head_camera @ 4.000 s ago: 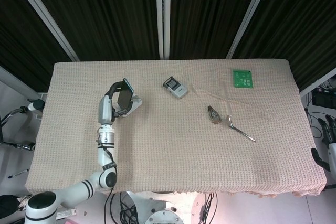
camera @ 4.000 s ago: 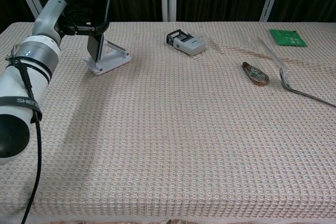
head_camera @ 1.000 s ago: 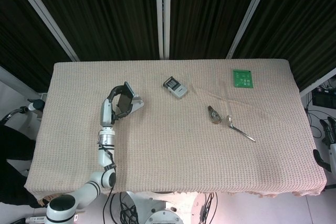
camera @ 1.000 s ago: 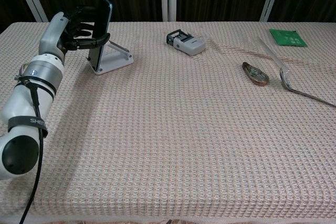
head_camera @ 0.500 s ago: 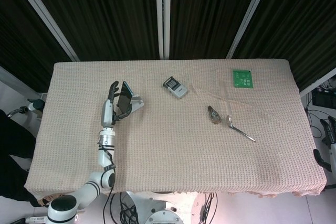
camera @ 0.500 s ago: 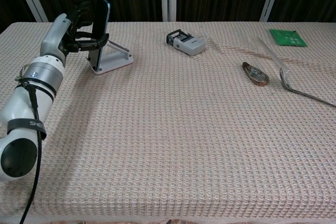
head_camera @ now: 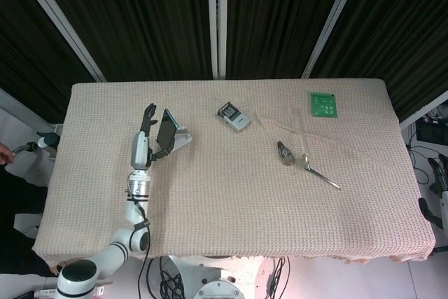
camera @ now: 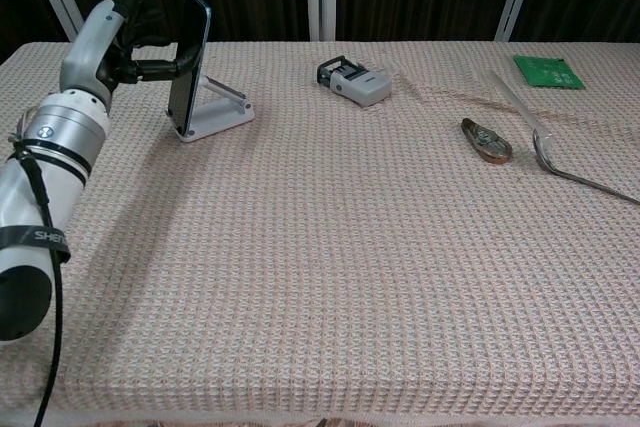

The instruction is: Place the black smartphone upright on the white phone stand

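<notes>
On the woven tablecloth [camera: 330, 247], your left hand [head_camera: 147, 125] has let go, fingers now spread beside the black smartphone [camera: 187, 59] standing on the white phone stand [camera: 215, 117].

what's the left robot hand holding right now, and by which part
Probably nothing: the black smartphone stands upright on the white phone stand, and the left robot hand sits just left of it with fingers spread; a light touch can't be ruled out.

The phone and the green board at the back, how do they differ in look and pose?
The phone is black and stands nearly upright on the white stand; the green board lies flat on the cloth. The phone is at the table's left, beside the left hand; the board is far right, alone. Both are flat rectangles.
</notes>
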Available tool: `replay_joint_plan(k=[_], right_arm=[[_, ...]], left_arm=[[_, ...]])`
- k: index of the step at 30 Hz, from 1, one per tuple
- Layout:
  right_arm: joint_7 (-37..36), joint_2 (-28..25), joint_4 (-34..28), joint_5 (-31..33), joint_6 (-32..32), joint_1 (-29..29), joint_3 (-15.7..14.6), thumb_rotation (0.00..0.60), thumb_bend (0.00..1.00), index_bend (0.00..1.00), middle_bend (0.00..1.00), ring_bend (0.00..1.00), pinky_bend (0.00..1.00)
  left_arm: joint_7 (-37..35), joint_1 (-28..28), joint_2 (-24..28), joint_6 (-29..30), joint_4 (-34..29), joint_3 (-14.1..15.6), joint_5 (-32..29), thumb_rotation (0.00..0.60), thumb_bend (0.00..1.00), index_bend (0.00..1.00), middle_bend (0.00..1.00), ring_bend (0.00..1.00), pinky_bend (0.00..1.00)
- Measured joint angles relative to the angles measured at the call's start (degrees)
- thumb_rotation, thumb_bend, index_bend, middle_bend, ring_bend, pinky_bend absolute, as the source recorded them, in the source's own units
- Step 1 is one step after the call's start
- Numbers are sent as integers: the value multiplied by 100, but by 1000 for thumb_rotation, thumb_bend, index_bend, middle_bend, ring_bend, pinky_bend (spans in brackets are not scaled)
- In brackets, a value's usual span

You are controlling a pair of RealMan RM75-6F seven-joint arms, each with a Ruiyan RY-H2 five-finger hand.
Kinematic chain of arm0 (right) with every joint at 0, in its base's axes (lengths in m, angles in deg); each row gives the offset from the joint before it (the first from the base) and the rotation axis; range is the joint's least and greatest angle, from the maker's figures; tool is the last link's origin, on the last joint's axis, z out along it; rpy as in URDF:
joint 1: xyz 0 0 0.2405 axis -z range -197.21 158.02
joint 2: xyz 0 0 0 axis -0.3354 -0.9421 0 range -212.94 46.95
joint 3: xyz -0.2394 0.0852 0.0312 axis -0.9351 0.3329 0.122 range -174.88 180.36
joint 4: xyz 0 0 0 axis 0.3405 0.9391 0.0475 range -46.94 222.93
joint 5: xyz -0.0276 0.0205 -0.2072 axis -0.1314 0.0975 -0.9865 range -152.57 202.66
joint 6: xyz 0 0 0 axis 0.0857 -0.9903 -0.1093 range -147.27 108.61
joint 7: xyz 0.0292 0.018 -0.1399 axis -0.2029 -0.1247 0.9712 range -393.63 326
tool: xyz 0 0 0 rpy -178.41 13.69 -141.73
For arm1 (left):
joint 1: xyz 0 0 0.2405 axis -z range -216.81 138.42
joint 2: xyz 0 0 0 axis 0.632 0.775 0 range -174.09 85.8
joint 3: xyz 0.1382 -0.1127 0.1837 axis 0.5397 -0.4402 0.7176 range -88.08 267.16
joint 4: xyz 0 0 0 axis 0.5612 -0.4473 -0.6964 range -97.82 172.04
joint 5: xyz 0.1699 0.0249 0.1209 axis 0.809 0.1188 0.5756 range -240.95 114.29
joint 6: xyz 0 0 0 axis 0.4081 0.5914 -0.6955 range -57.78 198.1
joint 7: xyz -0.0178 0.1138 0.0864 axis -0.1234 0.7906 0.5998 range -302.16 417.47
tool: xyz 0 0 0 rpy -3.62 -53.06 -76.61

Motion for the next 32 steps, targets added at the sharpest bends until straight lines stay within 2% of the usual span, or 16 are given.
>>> replay_joint_plan(k=[3, 6, 9, 13, 15, 18, 22, 26, 29, 32], right_arm=[[-22, -3, 5, -15, -64, 2, 28, 600, 270, 0, 0, 0, 0], [-57, -24, 19, -41, -121, 4, 55, 600, 272, 0, 0, 0, 0], [-81, -40, 38, -78, -174, 6, 68, 600, 271, 0, 0, 0, 0], [-92, -42, 79, -132, -211, 0, 74, 600, 268, 0, 0, 0, 0], [-70, -39, 98, -168, -201, -11, 58, 600, 268, 0, 0, 0, 0], [-5, -22, 143, -253, -158, -36, 5, 600, 259, 0, 0, 0, 0], [137, 48, 212, -380, -92, -81, -78, 600, 246, 0, 0, 0, 0], [258, 124, 219, -485, -18, -136, -144, 600, 246, 0, 0, 0, 0], [348, 198, 212, -544, 45, -196, -171, 600, 246, 0, 0, 0, 0], [387, 252, 217, -565, 116, -253, -181, 600, 247, 0, 0, 0, 0]], left_arm=[[128, -122, 247, 272, -248, 75, 114, 600, 288, 33, 0, 50, 207], [430, -304, 647, 483, -638, 221, 265, 600, 208, 38, 19, 48, 206], [879, -549, 1259, 631, -1254, 453, 453, 600, 167, 42, 50, 48, 206], [1835, -954, 2459, 729, -2505, 839, 667, 600, 99, 99, 56, 49, 206], [2303, -1132, 3048, 705, -3158, 1016, 706, 549, 78, 108, 74, 49, 207], [3124, -1443, 4039, 618, -4331, 1314, 698, 410, 68, 108, 79, 49, 207], [4399, -2052, 5253, 648, -5690, 1776, 652, 348, 69, 107, 76, 49, 207], [5039, -2757, 5614, 934, -6127, 2168, 629, 344, 69, 107, 65, 49, 207], [5157, -3179, 5643, 1245, -6121, 2393, 656, 343, 75, 107, 60, 49, 207], [5126, -3451, 5634, 1462, -5947, 2495, 705, 344, 81, 107, 60, 49, 207]])
